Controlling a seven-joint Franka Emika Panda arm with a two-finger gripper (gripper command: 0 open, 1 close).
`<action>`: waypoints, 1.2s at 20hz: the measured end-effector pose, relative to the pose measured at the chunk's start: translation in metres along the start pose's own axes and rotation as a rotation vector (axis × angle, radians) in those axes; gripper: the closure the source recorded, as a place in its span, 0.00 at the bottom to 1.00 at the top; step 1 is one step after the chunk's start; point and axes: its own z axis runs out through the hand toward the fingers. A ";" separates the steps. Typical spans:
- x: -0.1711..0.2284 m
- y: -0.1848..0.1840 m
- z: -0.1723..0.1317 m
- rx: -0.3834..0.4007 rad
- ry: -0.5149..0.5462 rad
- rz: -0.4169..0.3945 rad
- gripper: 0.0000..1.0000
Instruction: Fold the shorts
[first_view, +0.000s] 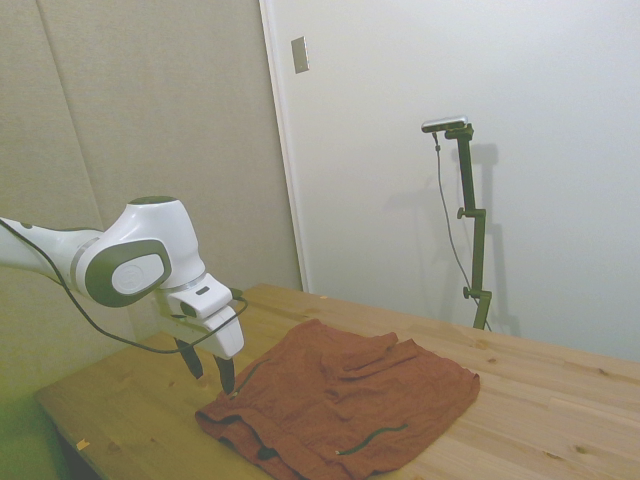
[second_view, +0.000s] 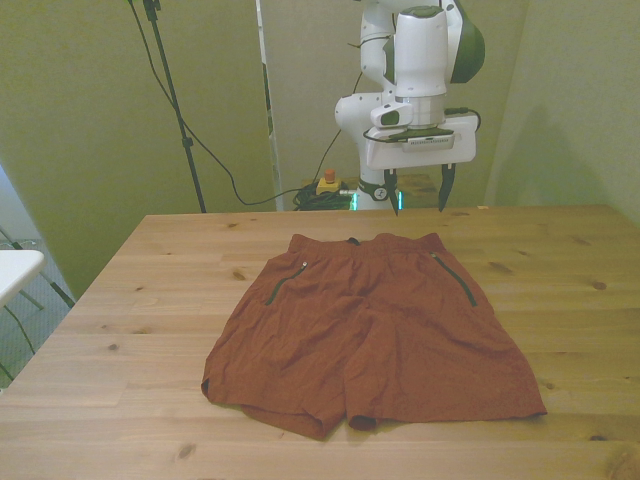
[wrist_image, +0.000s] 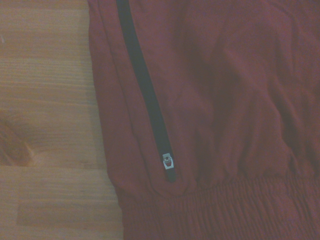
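The rust-red shorts (second_view: 375, 335) lie spread flat on the wooden table (second_view: 150, 300), waistband toward the far edge and leg openings toward the near edge. A dark zipper pocket runs down each side. In the side view the shorts (first_view: 350, 400) look crinkled, with one flap turned up near the middle. My gripper (second_view: 415, 190) hangs open and empty above the waistband, toward the front view's right corner. From the side, the gripper (first_view: 208, 370) has its fingertips just over the cloth's corner. Close up, the wrist view shows the shorts (wrist_image: 225, 100), a zipper (wrist_image: 145, 100) and the gathered waistband.
Bare wood surrounds the shorts on all sides (first_view: 540, 400). A white surface (second_view: 15, 270) juts in past the table at the front view's left. Cables and a small red-buttoned box (second_view: 327, 183) sit behind the far edge.
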 end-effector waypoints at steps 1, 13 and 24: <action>0.000 0.000 0.000 -0.002 0.001 0.000 0.00; -0.034 -0.082 0.033 -0.179 0.241 0.068 0.00; -0.089 -0.116 0.056 -0.544 0.711 -0.117 0.00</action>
